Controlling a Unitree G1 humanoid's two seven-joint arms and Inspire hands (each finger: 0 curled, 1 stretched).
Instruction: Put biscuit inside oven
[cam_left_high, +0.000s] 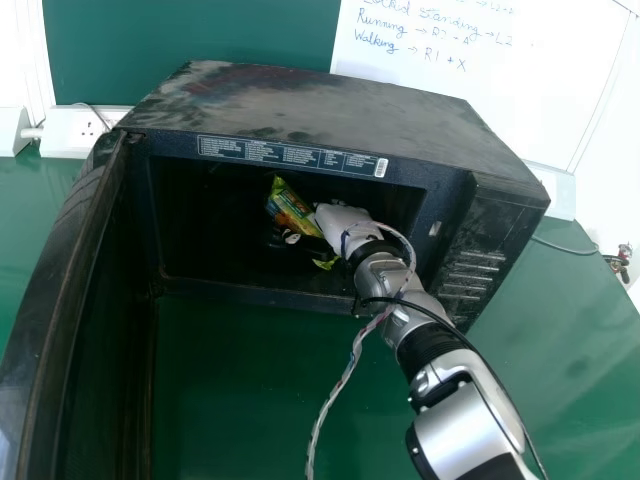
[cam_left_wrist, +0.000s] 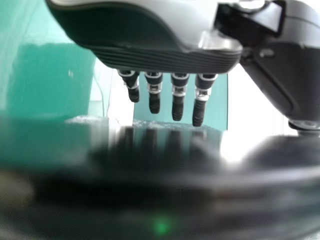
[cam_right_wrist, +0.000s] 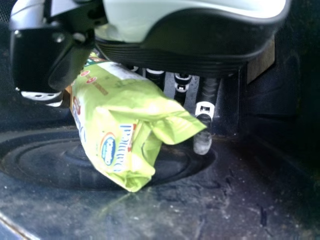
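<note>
My right hand (cam_left_high: 345, 222) is inside the open black microwave oven (cam_left_high: 320, 105), reached through its front opening. It holds the green and yellow biscuit packet (cam_left_high: 291, 208) above the oven's floor. In the right wrist view, the packet (cam_right_wrist: 120, 115) lies between the thumb and the fingers of my right hand (cam_right_wrist: 204, 115), its crumpled end sticking out past them. The packet partly hides the fingers; one beside it hangs fairly straight. The left wrist view has my left hand (cam_left_wrist: 178, 95) with fingers extended and nothing held, over a dark glossy surface.
The oven door (cam_left_high: 75, 300) stands swung open on the left. Under the packet is the oven's round plate (cam_right_wrist: 45, 160). A loose cable (cam_left_high: 345, 375) hangs along my right forearm. The oven rests on a green table (cam_left_high: 260, 400), with a whiteboard (cam_left_high: 500, 80) behind it.
</note>
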